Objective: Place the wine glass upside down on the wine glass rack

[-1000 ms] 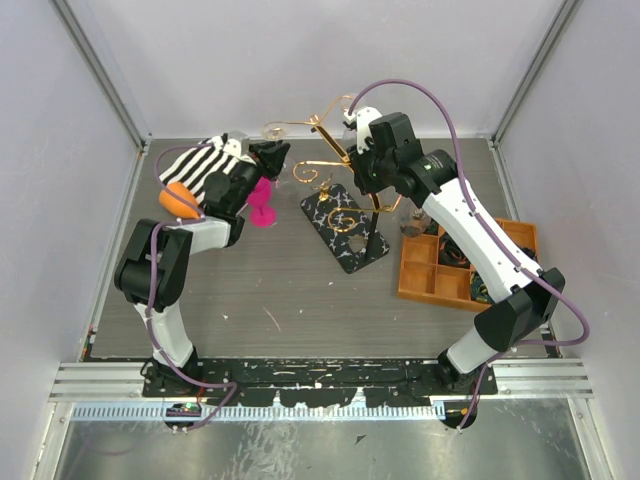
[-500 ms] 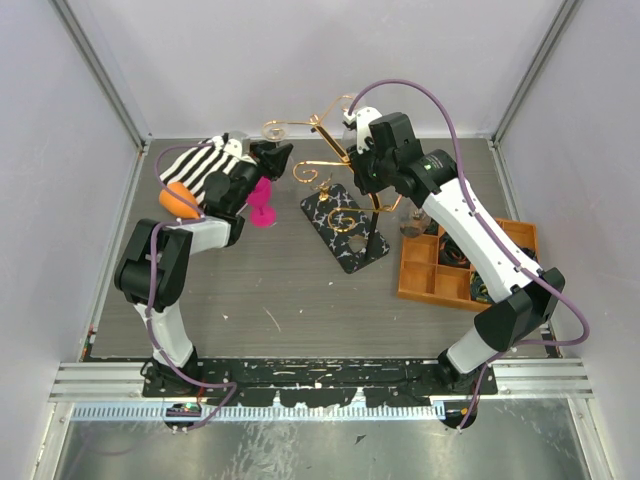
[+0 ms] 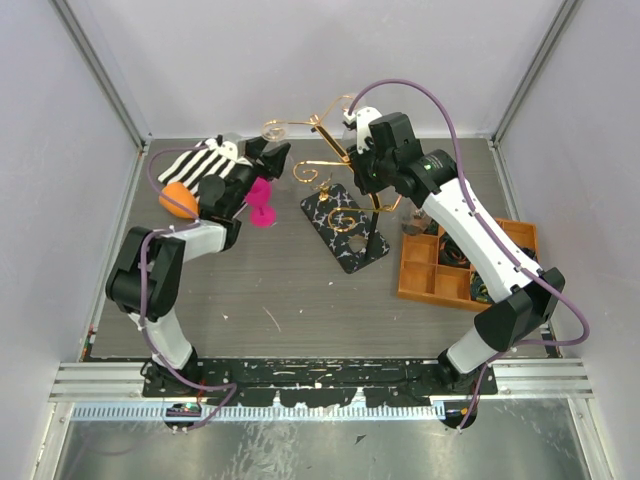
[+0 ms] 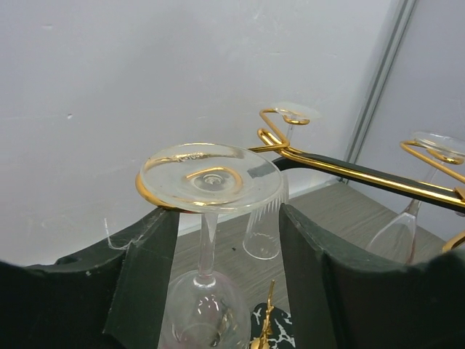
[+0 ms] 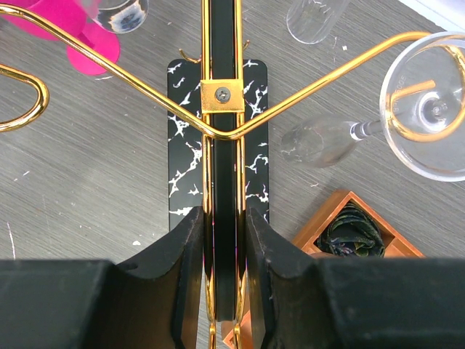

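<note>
1. The wine glass (image 4: pixel 211 182) hangs upside down. Its foot rests on a curled gold arm of the wine glass rack (image 3: pixel 345 228), and its bowl hangs free below. That arm reaches toward the table's far-left corner, while the rack's black base stands near the middle of the table.
2. Your left gripper (image 4: pixel 224 218) is open, with one finger on each side of the stem and neither touching it. It holds nothing.
3. Your right gripper (image 5: pixel 221 218) is clamped on the rack's upright post, steadying it.
4. By my reading the glass is placed, and only the retreat is left.
5. First risk: the foot's rim sits close above the left fingers (image 4: pixel 149 247). Pull back crooked or lift early and a finger could hook the rim or stem and slide the foot out of the curl.
6. Second risk: letting go of the post abruptly could jolt the rack and set the hanging glass swinging. The other glasses (image 5: pixel 429 109) hang nearby and could get knocked.
7. Third risk: the pink object (image 3: pixel 262 200) lies just beside the left arm's way back, and a low sweep could strike it.
</note>
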Controlling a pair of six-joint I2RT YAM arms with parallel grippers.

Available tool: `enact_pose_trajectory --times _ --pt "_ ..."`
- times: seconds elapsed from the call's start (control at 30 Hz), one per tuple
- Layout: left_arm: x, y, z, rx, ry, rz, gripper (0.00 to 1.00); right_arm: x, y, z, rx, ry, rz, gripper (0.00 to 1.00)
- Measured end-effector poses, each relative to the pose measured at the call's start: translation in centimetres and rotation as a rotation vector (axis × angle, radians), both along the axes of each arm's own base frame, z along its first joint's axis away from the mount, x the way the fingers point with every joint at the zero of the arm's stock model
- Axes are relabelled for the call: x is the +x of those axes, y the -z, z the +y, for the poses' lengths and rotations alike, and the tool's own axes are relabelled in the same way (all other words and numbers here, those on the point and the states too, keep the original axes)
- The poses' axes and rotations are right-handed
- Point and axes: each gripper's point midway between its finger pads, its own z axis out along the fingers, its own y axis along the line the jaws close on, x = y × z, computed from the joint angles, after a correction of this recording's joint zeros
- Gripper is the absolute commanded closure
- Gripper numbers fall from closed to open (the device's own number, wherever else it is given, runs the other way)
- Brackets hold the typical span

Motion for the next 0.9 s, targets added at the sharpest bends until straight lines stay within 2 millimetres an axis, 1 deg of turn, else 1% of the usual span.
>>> enact_pose_trajectory --times 0.2,0.3,0.43,0.5,0.63,0.73,0.77,0.8,0.9 --pt "-0.5 0.1 0.6 0.015 -0.026 -0.006 0.3 0.0 0.0 0.0 -0.001 0.001 0.0 0.87" --pt "-0.8 0.1 1.0 0.017 -0.043 -0.004 0.28 0.0 0.0 0.0 -0.001 0.003 -0.002 0.86" --pt "-1.6 0.5 1.5 0.013 -0.056 0.013 0.27 0.1 0.1 0.0 -0.001 0.005 -0.005 0.83" --pt "-2.2 0.6 1.8 0.006 -0.06 0.022 0.26 0.2 0.1 0.0 0.002 0.006 -0.01 0.83" --pt "-3.7 0.2 2.8 -0.022 -0.078 0.046 0.26 0.1 0.1 0.0 0.008 0.009 -0.019 0.76" --pt "-5.1 -0.5 3.6 -0.046 -0.088 0.063 0.25 0.2 0.1 0.0 0.011 0.013 -0.024 0.71" --pt "-5.5 -0.3 3.8 -0.053 -0.092 0.077 0.25 0.1 0.0 0.0 0.012 0.013 -0.026 0.7" --pt "-6.1 -1.3 4.1 -0.066 -0.091 0.061 0.25 0.1 0.0 0.0 0.013 0.014 -0.027 0.68" --pt "-7.3 -1.9 4.8 -0.088 -0.101 0.074 0.22 0.2 0.0 0.0 0.018 0.017 -0.03 0.63"
